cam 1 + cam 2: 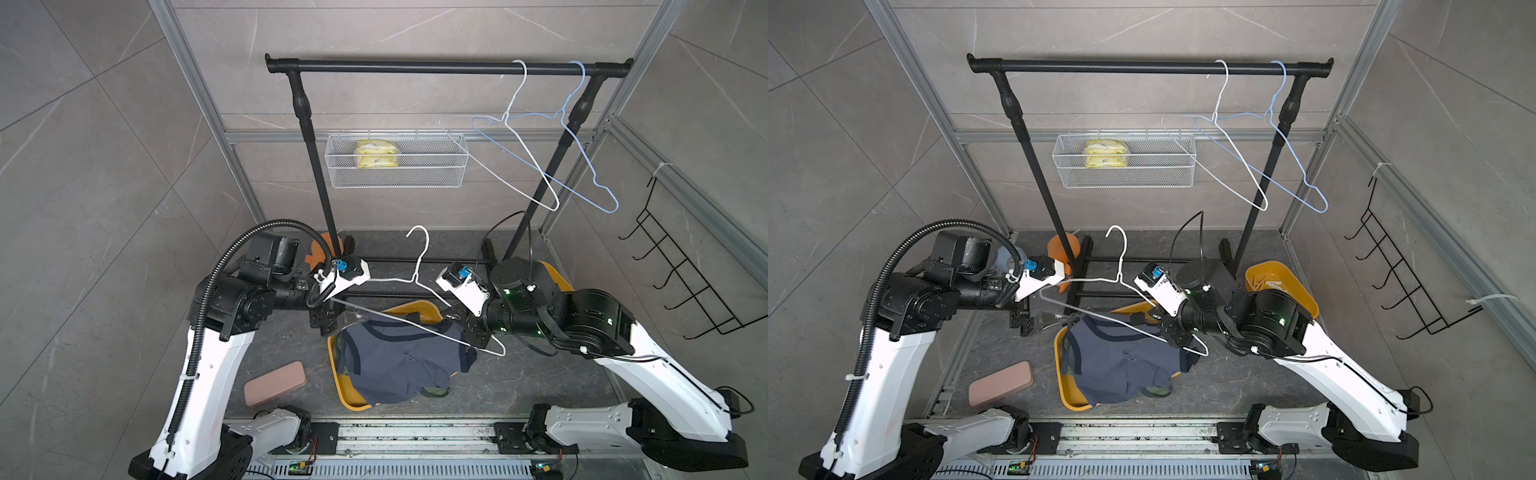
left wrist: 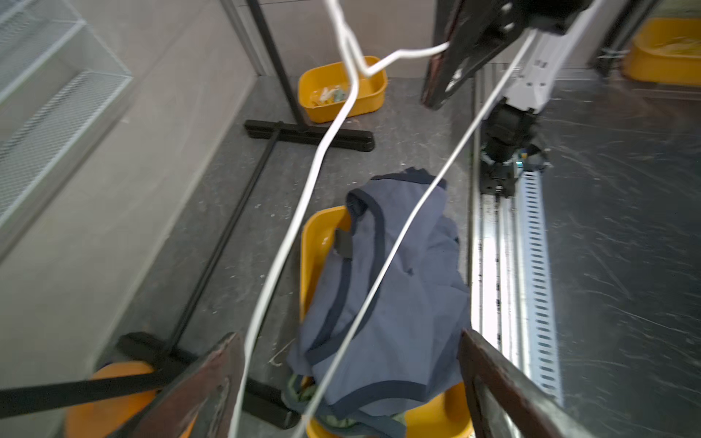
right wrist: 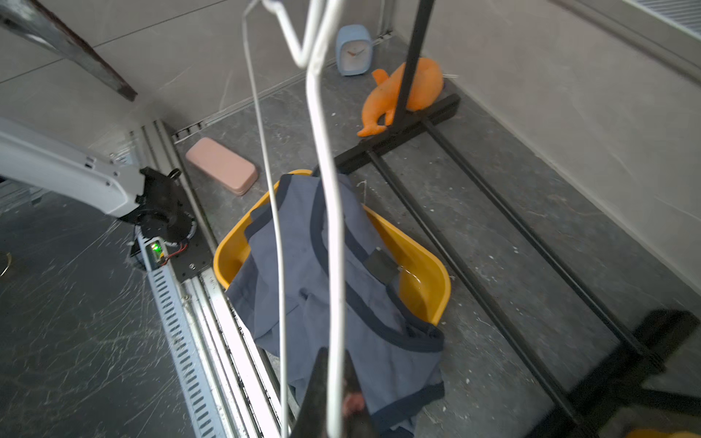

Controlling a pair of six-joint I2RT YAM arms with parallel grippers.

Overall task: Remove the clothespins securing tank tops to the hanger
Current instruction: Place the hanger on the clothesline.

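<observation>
Hanger (image 3: 330,197), white wire, one item: it hangs tilted in the air over the tub (image 1: 349,401), between your two arms.

Right gripper (image 3: 335,364): clamped on the hanger's wire near one end.

Left gripper (image 2: 349,337): jaws spread wide. The hanger's other end passes between them (the wrist view shows a gap on each side, no contact).

Tank tops (image 1: 399,365): heaped in the yellow tub on the floor. The slate-blue one lies uppermost and spills over the rim, with an olive edge showing beneath. You cannot tell how many lie under it.

Clothespins (image 2: 332,94): a small pale heap in a second yellow bin (image 2: 364,102) by the rack's foot on your right side, well apart from the tops. They are too small to count.

Rack (image 1: 415,66): black, standing behind the tub.

Floor items: pink case (image 1: 274,384) near your left arm's base, orange toy (image 3: 417,87) against the rack's other foot, blue clock (image 3: 352,49) by the wall.
</observation>
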